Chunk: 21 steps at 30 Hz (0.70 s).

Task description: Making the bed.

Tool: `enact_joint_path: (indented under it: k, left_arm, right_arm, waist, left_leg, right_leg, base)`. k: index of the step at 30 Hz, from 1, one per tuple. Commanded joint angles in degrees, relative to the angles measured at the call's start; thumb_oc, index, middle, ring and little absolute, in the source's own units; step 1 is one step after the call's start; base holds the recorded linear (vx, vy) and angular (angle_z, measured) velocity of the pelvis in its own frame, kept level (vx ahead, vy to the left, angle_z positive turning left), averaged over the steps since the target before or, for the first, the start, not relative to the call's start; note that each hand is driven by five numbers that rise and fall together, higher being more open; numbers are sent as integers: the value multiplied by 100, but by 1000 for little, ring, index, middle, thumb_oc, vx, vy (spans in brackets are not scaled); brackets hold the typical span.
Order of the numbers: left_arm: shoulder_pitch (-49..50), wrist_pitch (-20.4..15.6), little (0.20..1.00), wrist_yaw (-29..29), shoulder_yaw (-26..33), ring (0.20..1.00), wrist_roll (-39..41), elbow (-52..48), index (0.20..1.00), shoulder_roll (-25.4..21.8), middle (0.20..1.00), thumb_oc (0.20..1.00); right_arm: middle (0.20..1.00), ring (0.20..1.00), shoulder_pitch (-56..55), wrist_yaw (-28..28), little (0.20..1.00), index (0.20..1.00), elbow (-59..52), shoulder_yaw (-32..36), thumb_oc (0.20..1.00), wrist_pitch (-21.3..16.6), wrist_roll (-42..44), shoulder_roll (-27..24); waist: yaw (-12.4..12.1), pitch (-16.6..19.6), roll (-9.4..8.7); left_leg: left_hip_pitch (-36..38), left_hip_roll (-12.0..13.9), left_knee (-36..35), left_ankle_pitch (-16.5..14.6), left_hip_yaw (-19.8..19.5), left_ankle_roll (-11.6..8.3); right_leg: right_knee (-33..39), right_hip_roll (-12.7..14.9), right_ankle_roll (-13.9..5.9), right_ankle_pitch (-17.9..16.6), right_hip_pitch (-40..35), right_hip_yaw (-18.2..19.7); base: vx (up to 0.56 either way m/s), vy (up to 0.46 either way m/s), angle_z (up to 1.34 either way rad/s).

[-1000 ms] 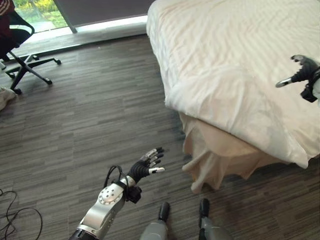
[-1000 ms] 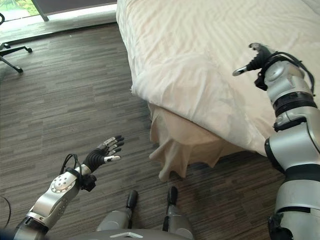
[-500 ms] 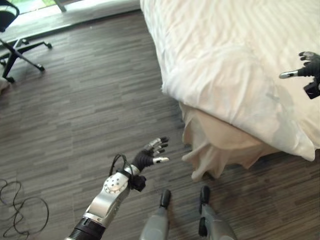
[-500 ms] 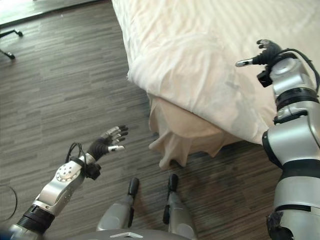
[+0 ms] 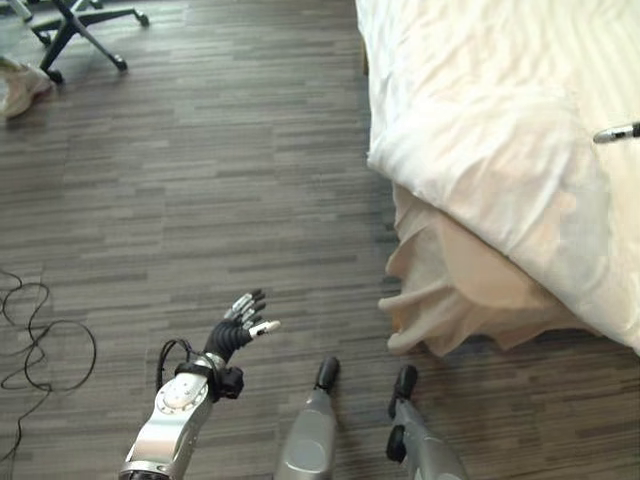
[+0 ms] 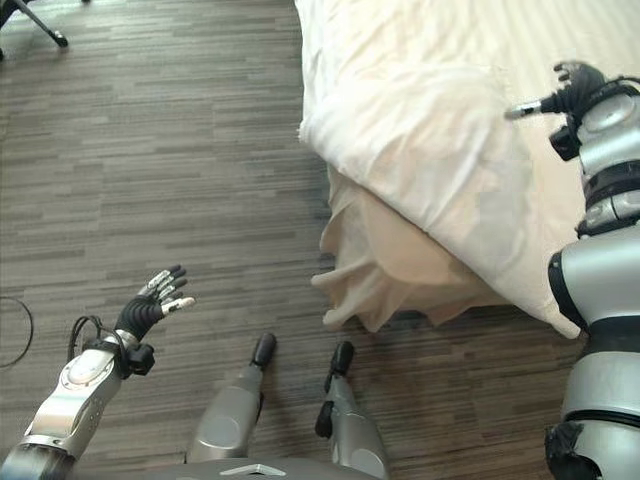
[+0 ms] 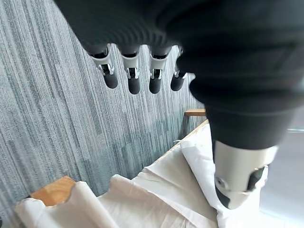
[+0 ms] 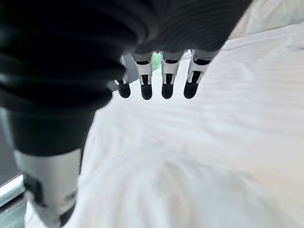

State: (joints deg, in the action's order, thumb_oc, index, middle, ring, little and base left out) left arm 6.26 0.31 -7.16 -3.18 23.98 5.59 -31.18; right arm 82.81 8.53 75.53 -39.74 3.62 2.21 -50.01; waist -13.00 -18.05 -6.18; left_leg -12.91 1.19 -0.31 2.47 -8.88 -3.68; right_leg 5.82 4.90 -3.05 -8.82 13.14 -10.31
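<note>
We log a bed (image 6: 470,70) to our right, white duvet (image 5: 480,130) draped over its corner, beige sheet (image 6: 390,265) bunched beneath; left hand (image 5: 238,333) over carpeted floor (image 5: 200,200), fingers spread, empty; right hand (image 6: 575,90) above duvet, fingers relaxed, empty; office chair (image 5: 85,20) base and a shoe (image 5: 20,88) well apart.

Daylit room, even and fairly bright. The white duvet (image 5: 500,130) is close to blown out along its upper part, stripes barely readable there. Soft shadow lies under the bed corner where the beige sheet (image 6: 390,270) hangs, and darkens the carpeted floor (image 5: 200,180) beside it. Floor stripes stay crisp in both eye views. In the wrist views the dark ribbed covers are near-black and out of focus. Bedding beyond the right hand (image 8: 156,80) is smeared soft; floor past the left hand (image 7: 137,71) is sharper.
</note>
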Motion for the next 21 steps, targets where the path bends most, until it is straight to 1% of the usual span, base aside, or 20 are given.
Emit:
enact_joint_path:
  k: [1, 2, 4, 6, 8, 9, 11, 12, 13, 17, 18, 19, 21]
  left_arm:
    - [-8, -186, 1000, 64, -182, 1000, 23, -405, 1000, -357, 1000, 1000]
    - [-7, -184, 1000, 64, -178, 1000, 23, -408, 1000, -355, 1000, 1000]
    - [-36, -210, 1000, 61, -157, 1000, 41, -467, 1000, -392, 1000, 1000]
    - [-43, -220, 1000, 78, -132, 1000, 54, -500, 1000, -418, 1000, 1000]
    - [-38, -255, 1000, 156, -21, 1000, 158, -543, 1000, -416, 1000, 1000]
    - [-38, -254, 1000, 156, -20, 1000, 158, -544, 1000, -415, 1000, 1000]
    - [-81, -314, 1000, 252, 1, 1000, 226, -574, 1000, -347, 1000, 1000]
    - [-83, -315, 1000, 253, -3, 1000, 226, -573, 1000, -348, 1000, 1000]
    - [-111, -337, 1000, 321, -5, 1000, 259, -584, 1000, -302, 1000, 1000]
    - [-178, -361, 1000, 408, -119, 1000, 275, -563, 1000, -133, 1000, 1000]
    - [-179, -362, 1000, 408, -120, 1000, 275, -561, 1000, -133, 1000, 1000]
    - [-244, -374, 1000, 466, -162, 1000, 284, -533, 1000, -27, 1000, 1000]
    - [-322, -370, 1000, 505, -197, 1000, 253, -516, 1000, 46, 1000, 1000]
  right_arm:
    - [1000, 1000, 485, -172, 1000, 1000, 5, -503, 1000, -3, -244, -101]
    - [1000, 1000, 493, -171, 1000, 1000, 9, -507, 1000, -4, -244, -98]
    - [1000, 1000, 471, -165, 1000, 1000, 250, -525, 1000, 8, -417, -63]
    - [1000, 1000, 460, -151, 1000, 1000, 329, -528, 1000, 13, -467, -72]
    - [1000, 1000, 441, -145, 1000, 1000, 463, -558, 1000, 20, -635, -176]
    - [1000, 1000, 443, -144, 1000, 1000, 463, -559, 1000, 20, -635, -177]
    - [1000, 1000, 392, -205, 1000, 1000, 465, -537, 1000, 12, -668, -362]
    - [1000, 1000, 389, -205, 1000, 1000, 462, -534, 1000, 12, -669, -366]
    - [1000, 1000, 346, -196, 1000, 1000, 497, -554, 1000, 19, -723, -405]
    - [1000, 1000, 184, -230, 1000, 1000, 487, -493, 1000, 21, -786, -386]
    - [1000, 1000, 182, -230, 1000, 1000, 486, -492, 1000, 22, -786, -387]
    - [1000, 1000, 24, -261, 1000, 1000, 388, -447, 1000, -12, -817, -319]
    - [1000, 1000, -182, -285, 1000, 1000, 311, -324, 1000, -16, -795, -229]
  waist:
    - [-100, 106, 3]
    - [-96, 108, 3]
    - [-198, -1, 26]
    - [-239, -49, 41]
    - [-332, -186, 119]
    - [-332, -183, 119]
    - [-369, -351, 234]
    - [-373, -345, 232]
    - [-389, -441, 303]
    - [-347, -571, 406]
    - [-348, -568, 406]
    - [-300, -631, 457]
    - [-260, -661, 483]
  left_leg:
    - [-492, 74, -469, 971, 657, 22]
    - [-497, 73, -469, 973, 655, 22]
    - [-613, 51, -469, 1000, 590, 11]
    - [-652, 46, -469, 991, 573, -2]
    - [-822, 27, -469, 1039, 549, -31]
    - [-827, 28, -469, 1040, 549, -31]
    - [-1056, 15, -469, 1105, 535, -66]
    - [-1063, 16, -469, 1106, 535, -66]
    - [-1244, 11, -469, 1147, 539, -95]
    - [-1453, 1, -469, 1184, 584, -130]
    - [-1457, 2, -469, 1184, 584, -130]
    - [-1528, 0, -469, 1197, 610, -141]
    - [-1545, 2, -469, 1196, 630, -138]
  right_leg:
    - [-115, 162, -380, 23, -408, -456]
    - [-116, 163, -380, 22, -404, -459]
    - [-113, 174, -389, 5, -327, -506]
    - [-112, 180, -391, 19, -302, -517]
    - [-116, 196, -398, -11, -142, -537]
    - [-116, 196, -398, -11, -137, -537]
    - [-124, 210, -398, -75, 110, -513]
    - [-124, 210, -397, -77, 118, -512]
    - [-125, 202, -401, -135, 317, -485]
    - [-115, 194, -409, -187, 538, -438]
    - [-115, 194, -409, -187, 542, -438]
    - [-123, 190, -408, -201, 641, -409]
    - [-125, 185, -400, -207, 676, -373]
  base:
    - [-3, 2, 6]
    - [-15, -18, 7]
    - [-21, -20, 7]
    - [-32, -11, 15]
    - [-52, -13, 15]
    - [-65, 1, 2]
    - [-85, 16, 2]
    - [-91, 11, 1]
    - [-69, 12, 0]
    - [-39, 5, -2]
    - [-20, 12, -4]
    - [-18, 11, -3]
    - [0, 0, 0]
